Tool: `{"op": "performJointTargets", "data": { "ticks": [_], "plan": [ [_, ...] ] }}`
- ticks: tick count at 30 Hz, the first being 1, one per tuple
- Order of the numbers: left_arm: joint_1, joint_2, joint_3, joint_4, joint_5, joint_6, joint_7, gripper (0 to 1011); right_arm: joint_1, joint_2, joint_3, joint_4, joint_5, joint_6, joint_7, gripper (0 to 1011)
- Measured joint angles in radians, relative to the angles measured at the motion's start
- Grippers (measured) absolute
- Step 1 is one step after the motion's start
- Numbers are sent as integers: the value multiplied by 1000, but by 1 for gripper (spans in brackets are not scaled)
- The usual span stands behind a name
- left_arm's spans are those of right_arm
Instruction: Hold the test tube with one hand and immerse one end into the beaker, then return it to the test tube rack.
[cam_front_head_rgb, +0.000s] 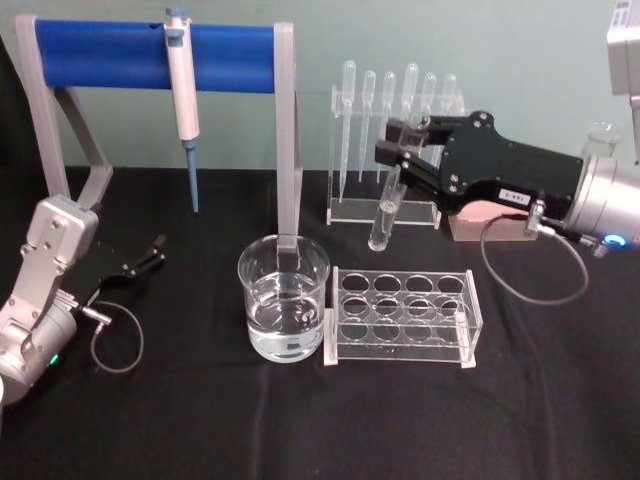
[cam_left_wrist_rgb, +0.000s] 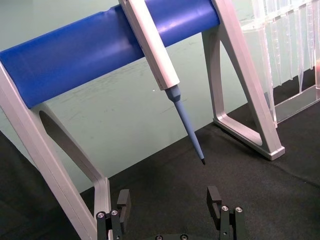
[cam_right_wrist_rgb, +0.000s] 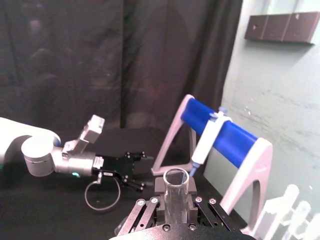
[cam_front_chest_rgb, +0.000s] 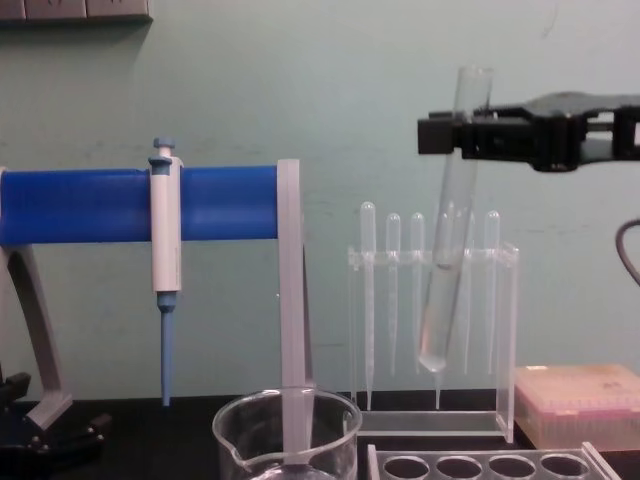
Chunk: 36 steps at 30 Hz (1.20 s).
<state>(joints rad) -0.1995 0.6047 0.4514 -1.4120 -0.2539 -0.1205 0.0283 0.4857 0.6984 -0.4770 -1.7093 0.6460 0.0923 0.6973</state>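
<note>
My right gripper (cam_front_head_rgb: 402, 160) is shut on the upper part of the test tube (cam_front_head_rgb: 384, 215), a long clear glass tube hanging slightly tilted above the table. In the chest view the test tube (cam_front_chest_rgb: 448, 250) hangs in front of the pipette stand, with the right gripper (cam_front_chest_rgb: 458, 135) near its rim. The tube's open rim (cam_right_wrist_rgb: 176, 180) shows between the jaws in the right wrist view. The beaker (cam_front_head_rgb: 284, 298), holding clear liquid, stands to the tube's lower left, apart from it. My left gripper (cam_front_head_rgb: 152, 252) rests open at the far left.
A clear rack with round holes (cam_front_head_rgb: 402, 318) lies right beside the beaker. A stand of thin pipettes (cam_front_head_rgb: 385, 140) is behind the tube. A white pipettor (cam_front_head_rgb: 182, 95) hangs on a blue bar stand (cam_front_head_rgb: 100, 55). A pink box (cam_front_head_rgb: 486, 222) sits under my right arm.
</note>
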Motion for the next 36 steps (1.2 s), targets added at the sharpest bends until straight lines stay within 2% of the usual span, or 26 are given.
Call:
{"op": "performJointTargets", "data": {
  "ticks": [9, 22, 28, 36],
  "plan": [
    [0, 0, 0, 0, 0, 0, 0, 1000, 58, -44, -51, 26, -2, -3, 14, 238],
    [0, 0, 0, 0, 0, 0, 0, 1000, 155, -162, -159, 135, -32, 0, 33, 238],
    [0, 0, 0, 0, 0, 0, 0, 1000, 165, -188, -190, 172, -41, -10, 44, 238],
    [0, 0, 0, 0, 0, 0, 0, 1000, 154, -195, -207, 207, -50, -26, 51, 238]
  ]
}}
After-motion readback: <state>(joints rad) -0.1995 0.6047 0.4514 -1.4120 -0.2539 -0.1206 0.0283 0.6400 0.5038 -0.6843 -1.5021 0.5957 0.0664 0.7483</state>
